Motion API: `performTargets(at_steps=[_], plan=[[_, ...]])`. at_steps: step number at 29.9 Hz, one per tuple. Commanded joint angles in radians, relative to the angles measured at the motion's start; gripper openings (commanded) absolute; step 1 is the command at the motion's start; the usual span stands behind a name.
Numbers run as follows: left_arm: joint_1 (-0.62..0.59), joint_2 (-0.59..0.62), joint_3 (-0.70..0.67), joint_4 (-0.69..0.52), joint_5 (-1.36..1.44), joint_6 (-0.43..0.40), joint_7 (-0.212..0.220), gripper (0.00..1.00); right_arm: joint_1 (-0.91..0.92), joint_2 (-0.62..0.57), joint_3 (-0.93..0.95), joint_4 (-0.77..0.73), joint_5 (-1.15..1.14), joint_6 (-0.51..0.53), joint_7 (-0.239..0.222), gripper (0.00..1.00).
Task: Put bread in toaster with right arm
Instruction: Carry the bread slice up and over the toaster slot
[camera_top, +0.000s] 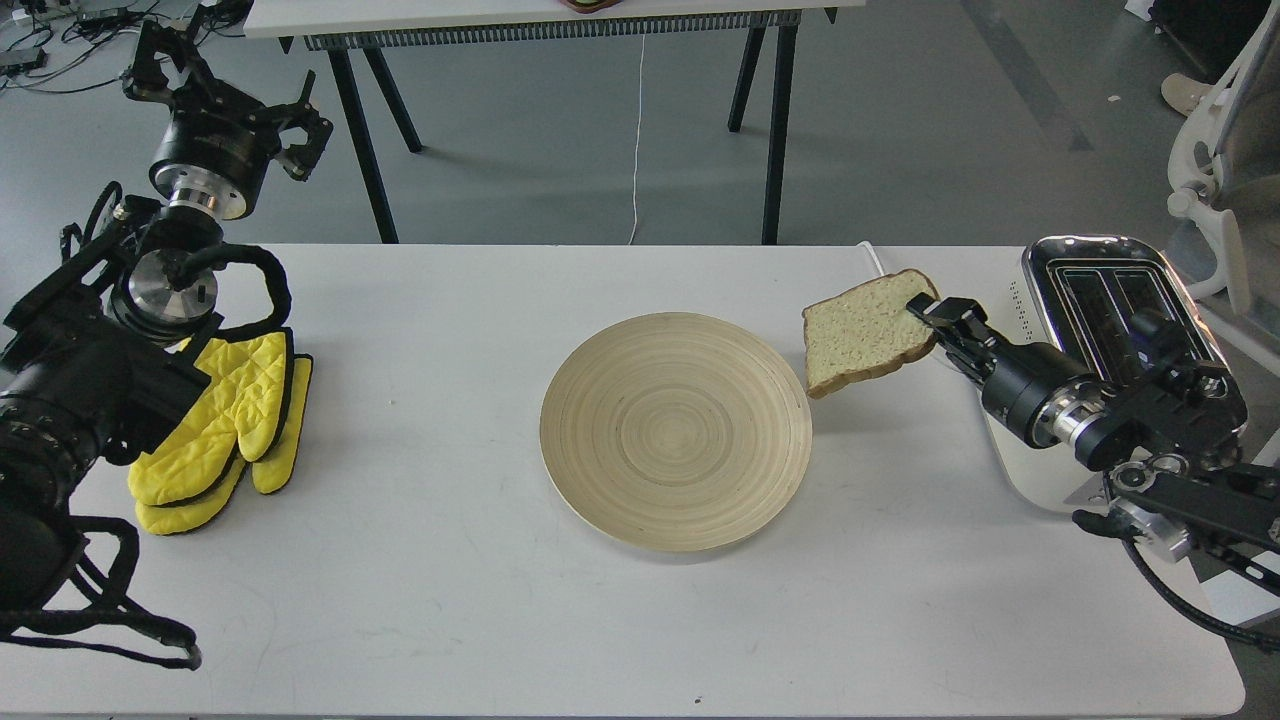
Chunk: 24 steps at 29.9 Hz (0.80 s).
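Note:
The bread (862, 333), a pale slice with a brown crust, hangs in the air to the right of the plate, above the white table. My right gripper (926, 310) is shut on the bread's right edge and holds it tilted. The toaster (1100, 300), cream-white with a chrome top and two slots, stands at the table's right end, partly hidden behind my right arm. My left gripper (215, 75) is raised at the far left, off the table's back edge, open and empty.
A round wooden plate (676, 430) lies bare at the table's middle. Yellow oven mitts (225, 430) lie at the left by my left arm. The toaster's white cord (875, 262) runs along the back right. Another table (560, 20) stands behind.

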Motion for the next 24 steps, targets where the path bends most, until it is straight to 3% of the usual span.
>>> performTargets(at_steps=[1,6,10,15,24], plan=[[0.000,0.000,0.000,-0.002,0.000,0.000,0.002,1.00,0.043,-0.187,0.006,0.087,-0.101,0.002,-0.009,0.01],[0.002,-0.002,0.000,-0.002,0.000,0.000,0.002,1.00,0.053,-0.408,0.008,0.119,-0.281,0.013,-0.028,0.01],[0.000,-0.002,0.002,-0.002,0.000,0.000,0.002,1.00,0.043,-0.497,-0.001,0.118,-0.379,0.022,-0.029,0.01],[0.002,-0.002,0.002,-0.002,0.000,0.000,0.002,1.00,0.026,-0.502,-0.044,0.113,-0.408,0.022,-0.035,0.01],[0.000,-0.002,0.002,-0.002,0.000,0.000,0.002,1.00,0.018,-0.453,-0.060,0.099,-0.419,0.024,-0.123,0.01]])
